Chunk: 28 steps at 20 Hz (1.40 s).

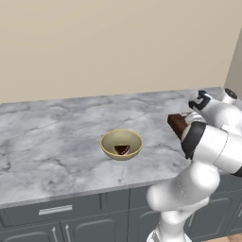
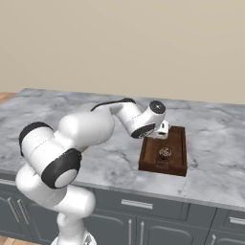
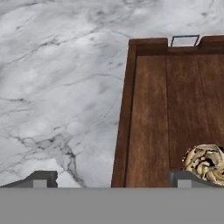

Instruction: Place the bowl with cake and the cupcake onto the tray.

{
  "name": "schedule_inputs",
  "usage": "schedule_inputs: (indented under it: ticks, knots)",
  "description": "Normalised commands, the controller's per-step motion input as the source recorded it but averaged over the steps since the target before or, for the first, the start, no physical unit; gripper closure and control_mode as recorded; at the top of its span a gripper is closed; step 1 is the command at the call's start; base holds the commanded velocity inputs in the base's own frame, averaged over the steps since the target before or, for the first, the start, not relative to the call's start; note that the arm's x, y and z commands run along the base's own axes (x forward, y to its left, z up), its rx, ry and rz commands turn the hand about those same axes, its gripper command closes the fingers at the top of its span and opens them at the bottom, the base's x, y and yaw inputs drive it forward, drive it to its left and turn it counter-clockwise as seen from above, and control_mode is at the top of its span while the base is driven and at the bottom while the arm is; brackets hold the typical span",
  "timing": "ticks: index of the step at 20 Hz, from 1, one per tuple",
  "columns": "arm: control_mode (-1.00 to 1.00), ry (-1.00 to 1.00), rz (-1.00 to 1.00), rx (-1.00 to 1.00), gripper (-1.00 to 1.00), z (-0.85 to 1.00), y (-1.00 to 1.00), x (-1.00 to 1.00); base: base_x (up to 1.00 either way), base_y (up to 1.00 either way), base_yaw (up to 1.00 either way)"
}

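Note:
The tan-yellow bowl (image 1: 121,143) stands alone on the marble counter, with the dark cake (image 1: 123,150) wedge lying in its bottom. Off to its right is the reddish-brown tray (image 2: 163,162), partly hidden behind my arm in the left base view. The cupcake (image 2: 164,153) sits on the tray's floor near the front end. My gripper (image 2: 161,134) hovers over the tray's far end, open and holding nothing. In the hand view the gripper (image 3: 113,179) straddles the tray (image 3: 166,109) rim, and the cupcake (image 3: 205,162) lies by the right fingertip (image 3: 183,178).
The grey marble counter (image 1: 52,137) stretches wide to the left of the bowl, with a beige wall behind it. Dark cabinet fronts run below the counter's front edge. My arm arches over the counter between bowl and tray.

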Motion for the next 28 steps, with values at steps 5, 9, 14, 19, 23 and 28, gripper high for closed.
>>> schedule_inputs:
  ticks: [5, 9, 14, 19, 23, 28]
  knots:
    - [-1.0, 0.0, 0.13, 0.08, -1.0, 0.06, 0.51, -0.1, 0.0, 0.0, 0.0]
    - [-1.0, 0.0, 0.12, 0.01, -1.0, 0.0, 0.65, -0.17, 0.0, 0.0, 0.0]
    - [-1.0, 0.0, 0.06, 0.01, -1.0, 0.0, 0.71, -0.15, 0.0, 0.0, 0.0]
    - [-1.0, 0.0, 0.0, 0.06, -1.0, 0.0, 0.63, -0.13, 0.0, 0.0, 0.0]
    - [-1.0, 0.0, 0.0, 0.03, -1.0, 0.0, 0.6, -0.02, 0.0, 0.0, 0.0]
    - [-1.0, 0.0, 0.0, 0.0, -1.0, 0.0, 0.59, 0.0, 0.0, 0.0, 0.0]
